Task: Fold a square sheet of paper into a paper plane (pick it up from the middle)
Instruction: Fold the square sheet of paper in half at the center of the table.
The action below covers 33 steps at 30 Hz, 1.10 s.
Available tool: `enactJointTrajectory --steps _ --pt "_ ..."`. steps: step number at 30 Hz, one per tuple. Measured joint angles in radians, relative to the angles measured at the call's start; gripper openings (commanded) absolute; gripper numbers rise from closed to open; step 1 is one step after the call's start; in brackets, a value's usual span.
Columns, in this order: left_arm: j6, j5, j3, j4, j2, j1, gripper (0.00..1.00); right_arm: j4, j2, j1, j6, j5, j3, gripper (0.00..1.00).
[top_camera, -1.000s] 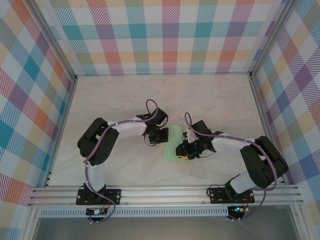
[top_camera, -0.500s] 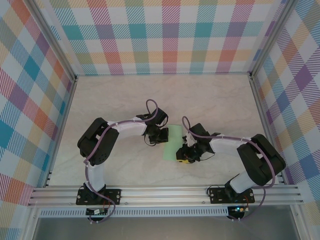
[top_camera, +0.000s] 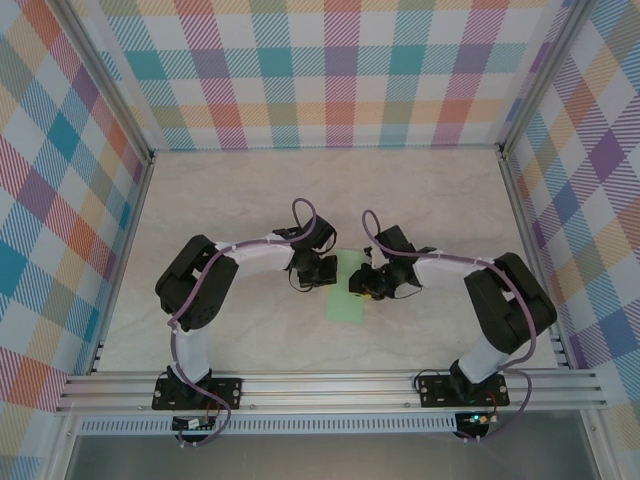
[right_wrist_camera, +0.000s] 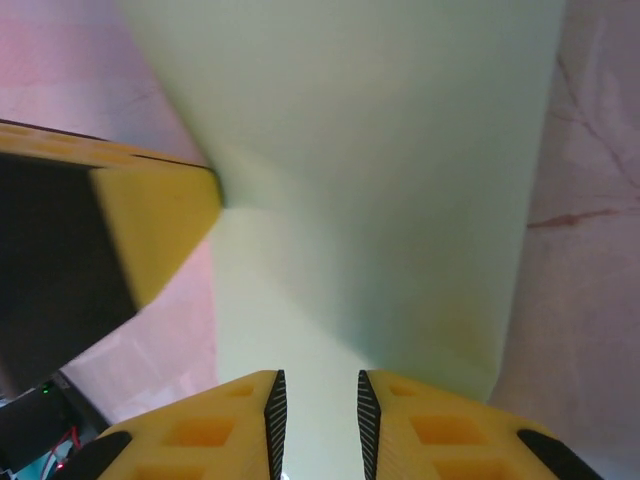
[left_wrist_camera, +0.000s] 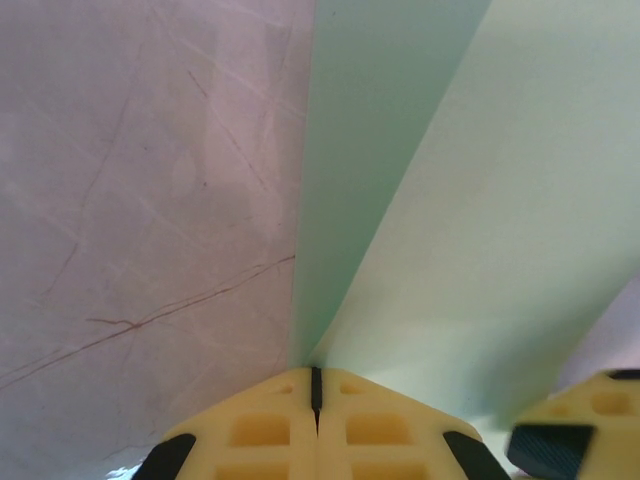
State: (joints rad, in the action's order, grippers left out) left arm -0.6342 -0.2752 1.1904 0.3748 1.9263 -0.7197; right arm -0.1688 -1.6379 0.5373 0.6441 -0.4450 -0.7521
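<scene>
1. Top external view: the paper plane, so far a narrow pale-green folded strip, lies flat at the middle of the surface, its long axis running from 12 to 6 o'clock between the two arms.
2. Change: a second ago the right fingers sat at the strip's 5 o'clock corner. They have since slid along its right-hand edge to about 3 o'clock, and the right arm has swung inward with them.
3. No change: the left fingers have stayed at the strip's 10 o'clock edge, and the strip has not visibly shifted.
4. Left wrist view: the left fingers are pressed together, their tips at the line where a darker band of the paper plane meets a lighter flap. I cannot tell whether they nip a layer.
5. Right wrist view: the right fingers are parted by a narrow gap over the paper plane, with green showing through the gap. I cannot tell whether they touch it.
6. Meaning: this reads as a sweep along the edge to set a crease while the left side anchors. Folding looks unfinished, and the pick-up from the middle has not yet begun.
</scene>
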Motion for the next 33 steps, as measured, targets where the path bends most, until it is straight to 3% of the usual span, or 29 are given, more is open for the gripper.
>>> enactJointTrajectory --steps 15,25,33 --pt "0.008 -0.002 0.015 0.018 0.008 0.0 0.0 -0.026 0.042 -0.053 -0.029 -0.019 -0.07 0.28" --pt "0.018 -0.002 0.016 0.019 0.008 0.0 0.0 0.011 -0.099 -0.077 -0.035 -0.045 -0.078 0.28" --pt "0.022 -0.003 0.017 0.018 0.01 0.0 0.0 -0.002 -0.079 -0.085 -0.035 -0.067 -0.082 0.29"
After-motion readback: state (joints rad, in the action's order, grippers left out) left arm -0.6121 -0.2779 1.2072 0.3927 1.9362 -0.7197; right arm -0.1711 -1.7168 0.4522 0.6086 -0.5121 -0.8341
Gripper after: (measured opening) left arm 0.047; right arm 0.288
